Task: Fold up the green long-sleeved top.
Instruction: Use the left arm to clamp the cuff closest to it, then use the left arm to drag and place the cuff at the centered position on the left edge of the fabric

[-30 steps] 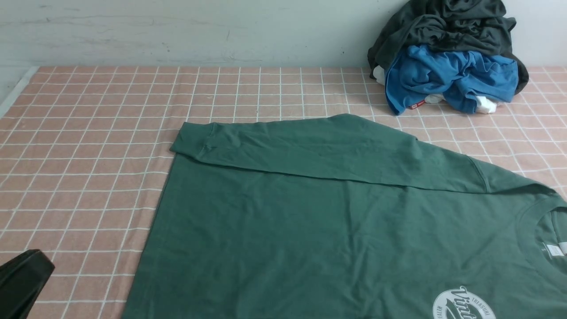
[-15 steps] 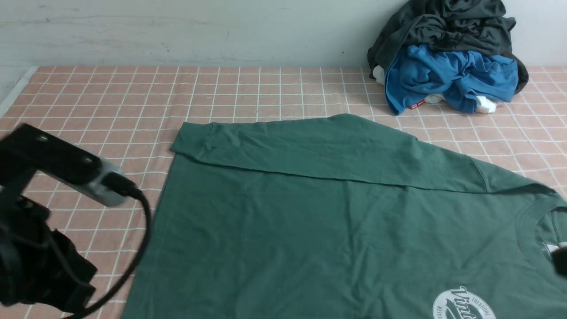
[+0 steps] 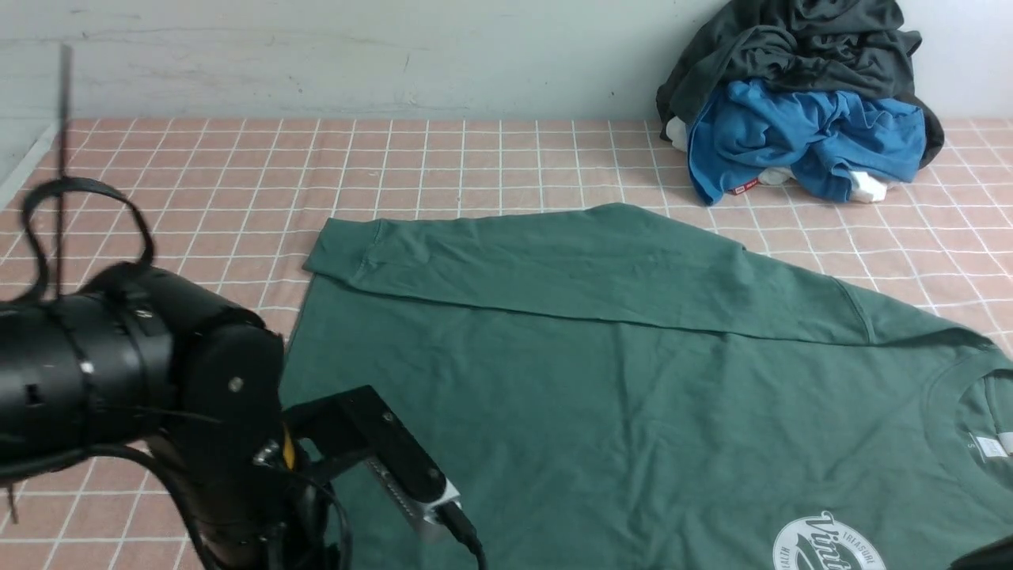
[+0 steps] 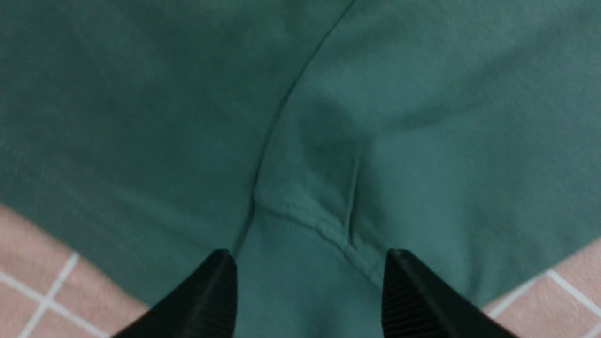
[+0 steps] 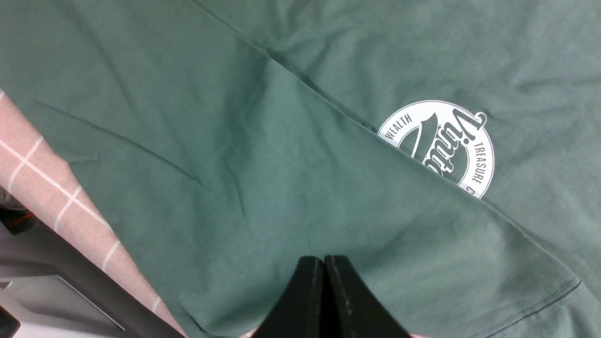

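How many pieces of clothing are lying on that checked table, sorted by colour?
Green: 1, the green long-sleeved top, spread flat
Blue: 1, the blue garment, crumpled
Dark grey: 1, the dark grey garment, heaped over it
White: 1 at least, white cloth peeking from under those two
Total: 4

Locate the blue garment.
In the front view, the blue garment lies far right by the wall, heaped with the dark grey garment, beyond the green top.
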`<state>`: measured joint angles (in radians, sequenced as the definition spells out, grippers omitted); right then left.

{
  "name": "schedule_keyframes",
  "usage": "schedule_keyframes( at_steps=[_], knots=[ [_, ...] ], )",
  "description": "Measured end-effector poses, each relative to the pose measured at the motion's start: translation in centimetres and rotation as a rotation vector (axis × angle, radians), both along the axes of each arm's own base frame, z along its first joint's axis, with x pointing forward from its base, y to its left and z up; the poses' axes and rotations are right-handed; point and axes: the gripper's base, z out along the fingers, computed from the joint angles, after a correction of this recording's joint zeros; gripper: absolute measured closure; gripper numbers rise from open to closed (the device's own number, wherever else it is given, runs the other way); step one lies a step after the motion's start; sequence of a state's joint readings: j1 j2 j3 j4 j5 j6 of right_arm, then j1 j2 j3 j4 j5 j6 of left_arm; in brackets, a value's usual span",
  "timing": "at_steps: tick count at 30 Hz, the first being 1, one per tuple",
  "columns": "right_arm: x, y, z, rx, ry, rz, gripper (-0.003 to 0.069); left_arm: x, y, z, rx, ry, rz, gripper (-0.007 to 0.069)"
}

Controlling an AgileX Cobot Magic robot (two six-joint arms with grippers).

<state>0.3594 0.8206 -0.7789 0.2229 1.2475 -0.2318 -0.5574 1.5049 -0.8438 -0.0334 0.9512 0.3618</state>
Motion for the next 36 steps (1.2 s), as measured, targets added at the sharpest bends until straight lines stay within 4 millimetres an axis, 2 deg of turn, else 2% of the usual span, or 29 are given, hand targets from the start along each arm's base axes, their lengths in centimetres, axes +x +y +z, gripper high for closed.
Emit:
schedule_keyframes(
  at_steps=[2,7,12,14,22,24,29,36],
  knots=[
    [0.0,0.0,0.0,0.000,0.000,0.000,0.0673,0.6,-0.7,-1.6,0.013,0.010,-0.015,0.0217],
    [0.0,0.0,0.0,0.000,-0.001,0.000,0.0673,1.4,-1.0,-4.3,0.064,0.049,-0.017,0.0216],
    [0.0,0.0,0.0,0.000,-0.001,0.000,0.0673,1.6,-1.1,-4.9,0.077,0.071,-0.003,0.0228],
    [0.0,0.0,0.0,0.000,-0.001,0.000,0.0673,1.6,-1.1,-4.9,0.078,0.072,0.007,0.0259],
    [0.0,0.0,0.0,0.000,-0.001,0.000,0.0673,1.4,-1.1,-4.8,0.084,0.103,0.026,0.0560],
    [0.0,0.0,0.0,0.000,-0.001,0.000,0.0673,1.4,-1.2,-4.6,0.090,0.110,0.024,0.0582],
    [0.0,0.0,0.0,0.001,-0.003,0.000,0.0673,2.6,-1.8,-2.4,0.109,0.120,0.017,0.0594],
    [0.1,0.0,0.1,0.004,-0.011,-0.002,0.0673,5.8,-3.6,4.6,0.052,-0.022,0.008,0.0596]
  ],
)
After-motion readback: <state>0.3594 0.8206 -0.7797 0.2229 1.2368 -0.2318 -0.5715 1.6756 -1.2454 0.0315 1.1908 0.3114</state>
